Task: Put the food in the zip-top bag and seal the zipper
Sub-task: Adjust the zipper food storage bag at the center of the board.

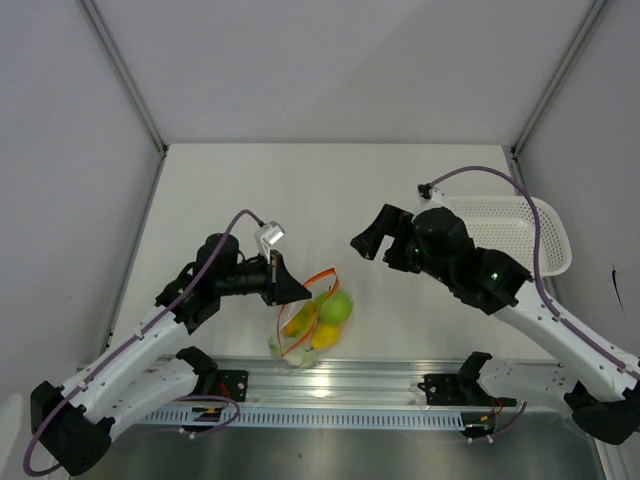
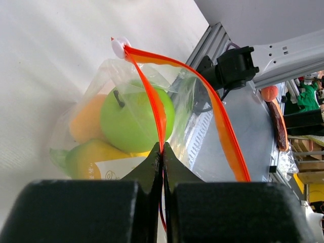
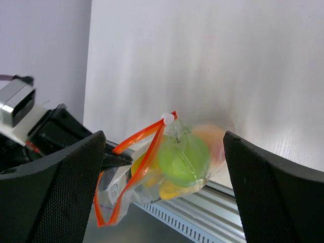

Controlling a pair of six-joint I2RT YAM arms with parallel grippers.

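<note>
Pinching the zipper (image 2: 145,87) — left hand (image 2: 163,150); food (image 2: 134,119) inside zip-top bag (image 2: 108,71) — right hand (image 1: 378,238) agape

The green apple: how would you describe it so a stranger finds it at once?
On the white table, near the front rail, the left gripper pinches a clear zip-top bag by its orange-red zipper. The green apple is inside it: round, bright green, with a dark stem, while the fruits beside it are yellow and orange.

Zip-top bag (image 1: 296,345) at near tabletop (image 1: 300,190) edge holds green apple (image 1: 337,306), yellow fruits (image 1: 326,336); zipper (image 2: 152,98) open, in my left tool (image 2: 162,152).
</note>
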